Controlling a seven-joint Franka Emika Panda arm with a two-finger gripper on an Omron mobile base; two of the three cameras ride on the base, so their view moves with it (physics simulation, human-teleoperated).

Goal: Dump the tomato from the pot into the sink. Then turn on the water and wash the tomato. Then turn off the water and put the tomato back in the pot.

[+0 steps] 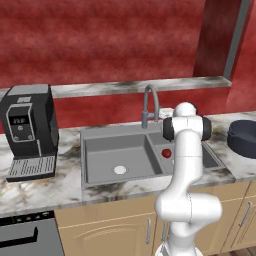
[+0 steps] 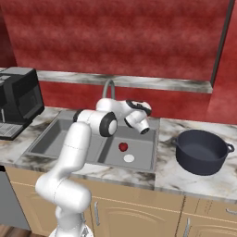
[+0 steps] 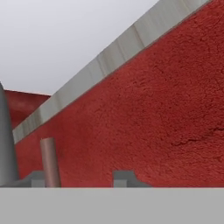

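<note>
In the left base view the tomato (image 1: 166, 153) lies in the right basin of the sink (image 1: 100, 175), near the arm; the pot (image 1: 243, 138) stands on the tabletop (image 1: 35, 187) to the right.

In the right base view the tomato (image 2: 123, 146) rests just beside the drain (image 2: 129, 158). It looks light, round and glossy, so it can slip; I would take it across its middle.

In the hand view the claw (image 3: 81, 178) faces the red wall (image 3: 153, 113); its fingertips (image 3: 124, 177) stand somewhat apart, holding nothing.
</note>
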